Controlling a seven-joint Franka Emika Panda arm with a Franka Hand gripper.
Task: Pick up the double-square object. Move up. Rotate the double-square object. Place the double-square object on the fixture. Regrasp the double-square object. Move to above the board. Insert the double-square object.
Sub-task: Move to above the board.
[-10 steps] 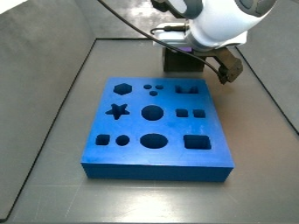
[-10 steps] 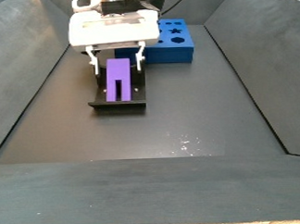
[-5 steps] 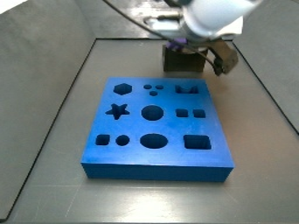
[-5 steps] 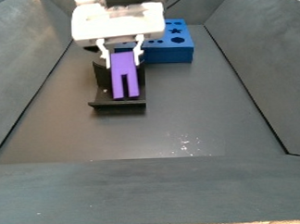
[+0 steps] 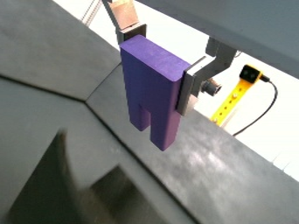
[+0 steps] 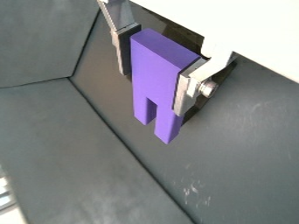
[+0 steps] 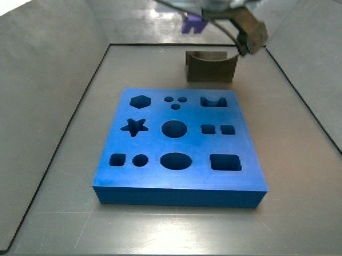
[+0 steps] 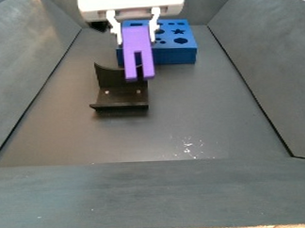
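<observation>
The double-square object (image 8: 139,52) is a light-purple block with a notch at its lower end. It hangs upright in my gripper (image 8: 137,28), clear above the dark fixture (image 8: 119,91). In both wrist views the silver fingers (image 5: 197,80) (image 6: 191,85) press on its two sides (image 5: 152,83) (image 6: 158,83), so the gripper is shut on it. In a side view the gripper (image 7: 221,22) is at the top edge, above the fixture (image 7: 211,67), and only a bit of purple (image 7: 197,17) shows. The blue board (image 7: 174,140) lies flat with its dark cut-outs.
The board also shows behind the fixture in a side view (image 8: 175,42). Sloping dark walls (image 8: 41,73) enclose the floor on both sides. A yellow bar with holes stands outside the wall in a wrist view.
My gripper has risen with the double-square object, lifting it off the fixture, which now stands bare. The board has not moved.
</observation>
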